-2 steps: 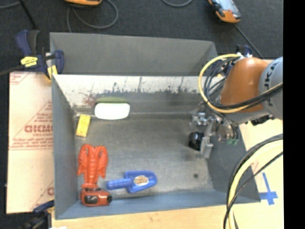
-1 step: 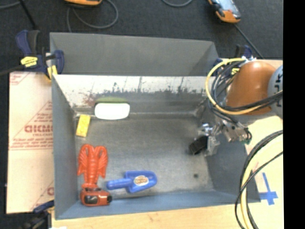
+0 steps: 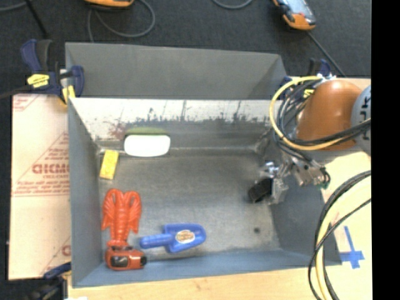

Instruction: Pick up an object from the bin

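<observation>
Thing: blue scoop-like toy (image 3: pixel 175 237) lay well apart from the pincer (image 3: pixel 270 189), to its left in the view.
Pincer: low over bare bin (image 3: pixel 212 186) floor; spread or pressed together, could not tell.
Doing it well: probably travel left, centre over the toy, then descend.

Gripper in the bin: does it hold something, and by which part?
It cannot be told. A dark shape sits at the tip of the gripper, either a held thing or part of the robot.
</observation>
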